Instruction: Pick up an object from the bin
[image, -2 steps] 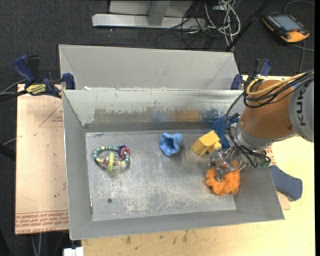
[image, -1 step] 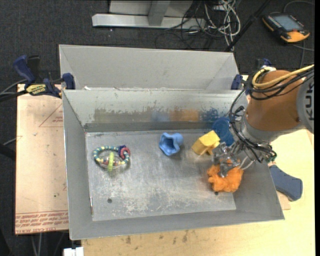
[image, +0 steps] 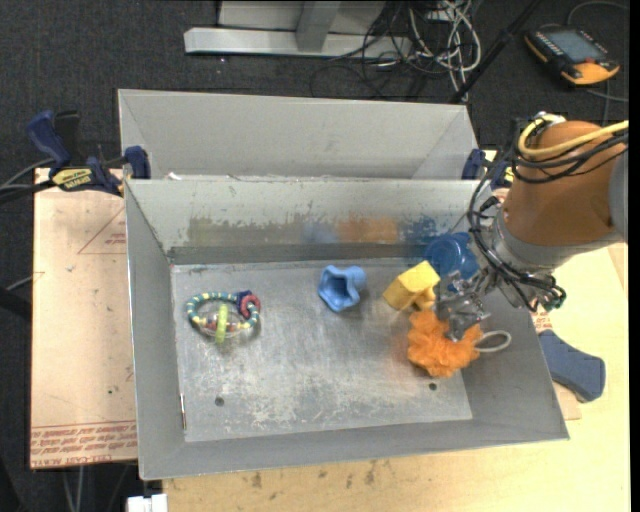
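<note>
Right of bin (image: 300, 405): we log the end effector (image: 462, 312) over an orange fuzzy ball (image: 438, 348).
Grip: we cannot tell.
Beside: yellow block (image: 408, 288).

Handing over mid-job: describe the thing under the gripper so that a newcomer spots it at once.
Look to the right side of the grey bin, where the gripper hangs. Directly under it lies a fuzzy orange tuft. It alone is orange and shaggy: the yellow block just behind it is smooth-sided, and the blue lump lies further left.
</note>
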